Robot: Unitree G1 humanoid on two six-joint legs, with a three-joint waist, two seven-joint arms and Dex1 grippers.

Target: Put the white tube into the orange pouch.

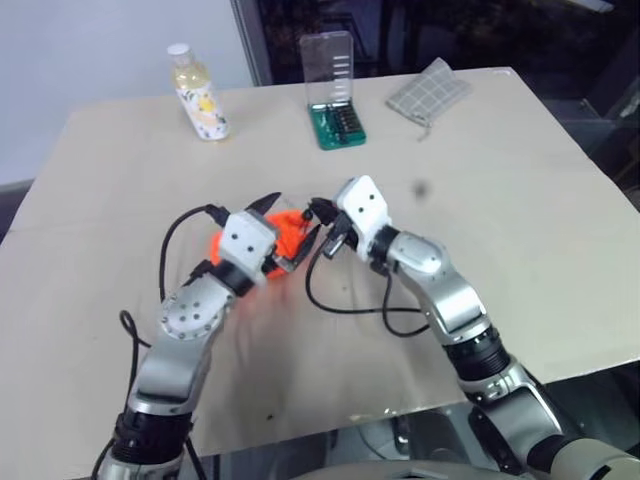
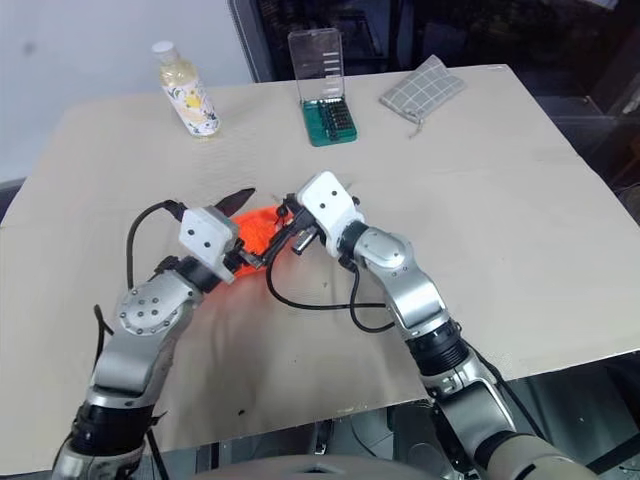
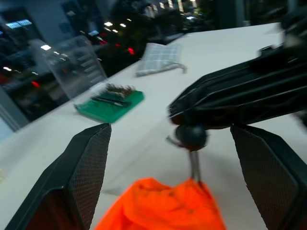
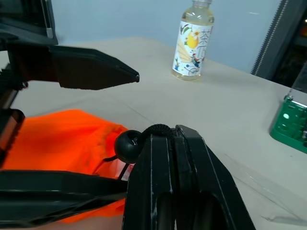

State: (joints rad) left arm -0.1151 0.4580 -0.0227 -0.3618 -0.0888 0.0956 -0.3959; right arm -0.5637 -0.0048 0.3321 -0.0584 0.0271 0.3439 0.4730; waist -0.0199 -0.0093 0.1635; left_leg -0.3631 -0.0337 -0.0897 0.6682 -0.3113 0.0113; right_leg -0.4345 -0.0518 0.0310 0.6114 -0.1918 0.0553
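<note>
Left tool (image 1: 285, 232) spread, right tool (image 4: 165, 139) pinching drawstring

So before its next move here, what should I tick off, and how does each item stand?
1. Right gripper shut on the drawstring toggle: ok.
2. Left gripper open, around the pouch's top: ok.
3. Orange pouch between the grippers, held up by its cord: ok.
4. White tube in the pouch: cannot tell.
5. Pouch mouth pulled closed: cannot tell.
6. Bottle, bit set and checked pouch standing well away: ok.
</note>
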